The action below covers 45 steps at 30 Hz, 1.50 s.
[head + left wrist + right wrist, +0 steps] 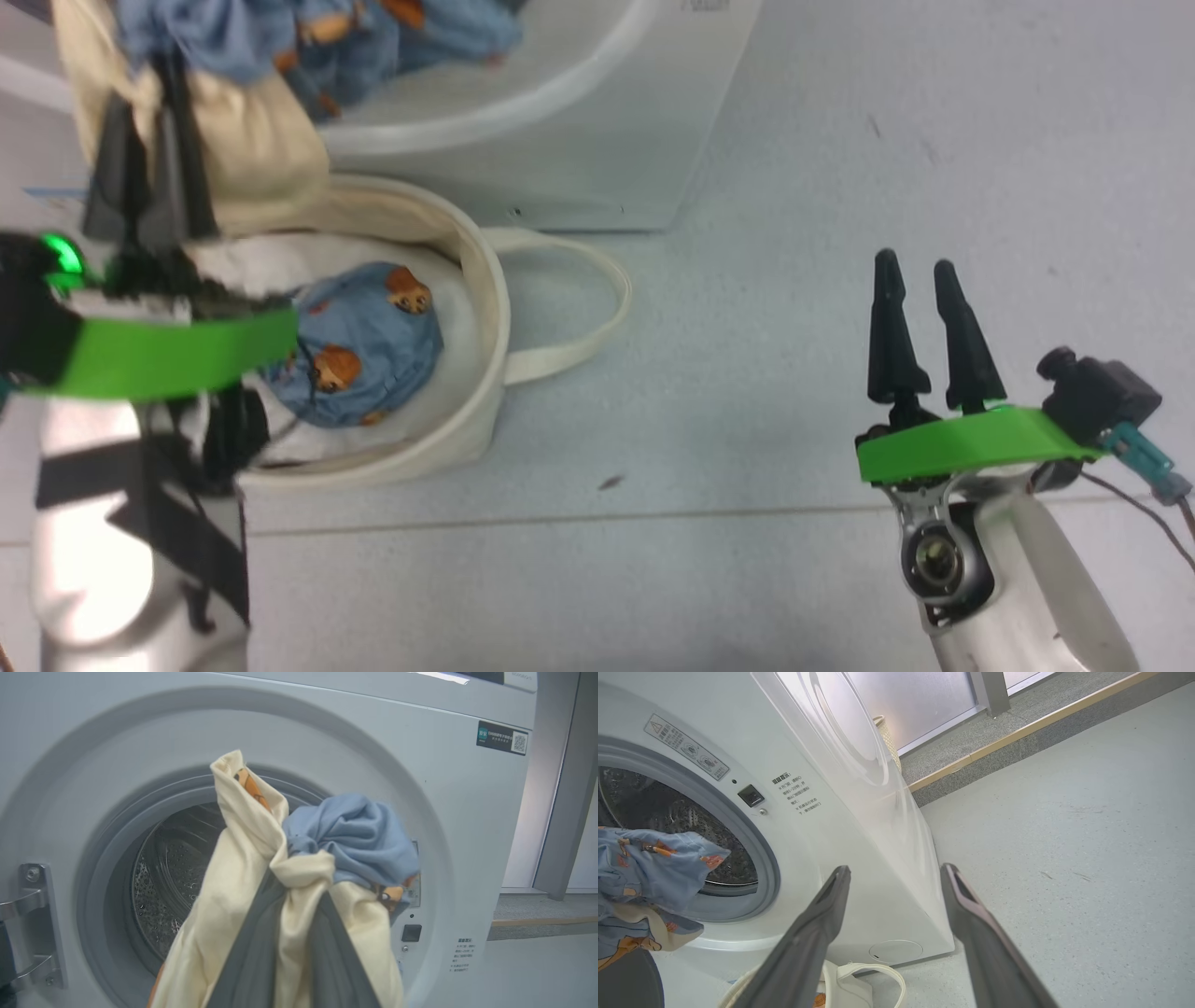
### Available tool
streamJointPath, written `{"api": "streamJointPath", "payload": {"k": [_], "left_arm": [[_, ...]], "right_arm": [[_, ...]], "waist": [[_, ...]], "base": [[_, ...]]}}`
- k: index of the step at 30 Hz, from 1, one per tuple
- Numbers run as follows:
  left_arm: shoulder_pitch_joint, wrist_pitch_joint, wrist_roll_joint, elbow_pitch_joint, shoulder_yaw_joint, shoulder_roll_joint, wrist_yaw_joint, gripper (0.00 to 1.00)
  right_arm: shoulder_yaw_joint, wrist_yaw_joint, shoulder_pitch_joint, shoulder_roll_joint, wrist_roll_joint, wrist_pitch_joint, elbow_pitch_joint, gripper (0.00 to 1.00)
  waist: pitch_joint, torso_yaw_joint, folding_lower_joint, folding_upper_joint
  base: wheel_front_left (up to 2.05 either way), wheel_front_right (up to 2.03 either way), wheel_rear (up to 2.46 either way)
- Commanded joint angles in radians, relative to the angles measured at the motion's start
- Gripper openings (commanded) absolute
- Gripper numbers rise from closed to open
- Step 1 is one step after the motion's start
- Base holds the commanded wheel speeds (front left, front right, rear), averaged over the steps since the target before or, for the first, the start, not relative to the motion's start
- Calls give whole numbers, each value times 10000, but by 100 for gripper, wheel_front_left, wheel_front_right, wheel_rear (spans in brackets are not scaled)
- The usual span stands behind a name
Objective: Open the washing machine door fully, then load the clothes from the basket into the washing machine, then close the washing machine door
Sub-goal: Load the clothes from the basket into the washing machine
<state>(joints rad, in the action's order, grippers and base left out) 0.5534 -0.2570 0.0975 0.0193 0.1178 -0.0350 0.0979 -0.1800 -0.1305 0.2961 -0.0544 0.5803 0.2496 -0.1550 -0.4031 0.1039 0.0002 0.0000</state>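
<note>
1 cream, blue and orange patterned garment [243,826], clenched in the left gripper [145,168], raised before the drum mouth [173,872] of the white front-loading washing machine [467,812] for loading; 1 light-blue bear-print garment [359,341] awaiting pickup in the round cream canvas basket [490,308] at the machine's front corner; right gripper [920,280] spread, empty

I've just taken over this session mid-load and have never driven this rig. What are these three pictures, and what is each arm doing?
It is a two-armed robot. The head view looks down from its head at the floor: the cream basket holds the light-blue bear garment. The left wrist view looks along the left tool, which is shut on the patterned garment, in front of the washing machine and its open drum. The right wrist view looks along the right tool, which is open and holds nothing, off to the washer's side.
</note>
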Motion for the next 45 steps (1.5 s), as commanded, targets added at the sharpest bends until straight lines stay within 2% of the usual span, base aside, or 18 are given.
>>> {"api": "streamJointPath", "payload": {"k": [1,12,18,23,27,32,33,34,40,45], "left_arm": [[674,-47,-129,-249,372,-234,93,0],[4076,-47,-360,800,762,-1347,304,0],[6106,-47,-725,2360,862,-2159,294,0],[7569,-47,-1021,3256,856,-2654,28,0],[8790,-47,-1281,3410,607,-2970,-289,0],[9349,-47,-1442,3784,194,-3113,-653,0],[9343,-47,-1459,3968,145,-3115,-772,56],[9302,-47,-1470,4244,80,-3104,-858,100],[9012,-47,-1311,4493,-277,-3046,-1055,100],[7952,-47,-991,4066,-343,-2807,-1121,100]], "right_arm": [[-211,-2,211,41,14,122,379,100],[-565,-2,861,41,329,122,666,100],[-872,-2,1123,41,687,122,804,100],[-1113,-2,1203,41,858,122,902,100],[-1132,-2,1249,42,878,122,1009,100],[-1081,-2,1264,42,918,122,1037,100],[-1095,-2,1265,42,894,122,1020,100],[-1090,-2,1270,42,875,122,1008,100],[-972,-2,1401,42,717,122,1052,100],[-956,-2,1431,42,574,122,938,100]], "waist": [[-783,337,-2,0],[-2814,1289,-2,0],[-3859,1964,-2,0],[-4377,2362,-2,0],[-4833,2503,-2,0],[-5106,2457,-2,0],[-5110,2433,-2,0],[-5102,2402,-2,0],[-4986,2134,-2,0],[-4487,1870,-2,0]], "base": [[0,0,0],[0,0,0],[0,0,0],[0,0,0],[0,0,0],[0,0,0],[0,0,0],[0,0,0],[0,0,0],[0,0,0]]}}
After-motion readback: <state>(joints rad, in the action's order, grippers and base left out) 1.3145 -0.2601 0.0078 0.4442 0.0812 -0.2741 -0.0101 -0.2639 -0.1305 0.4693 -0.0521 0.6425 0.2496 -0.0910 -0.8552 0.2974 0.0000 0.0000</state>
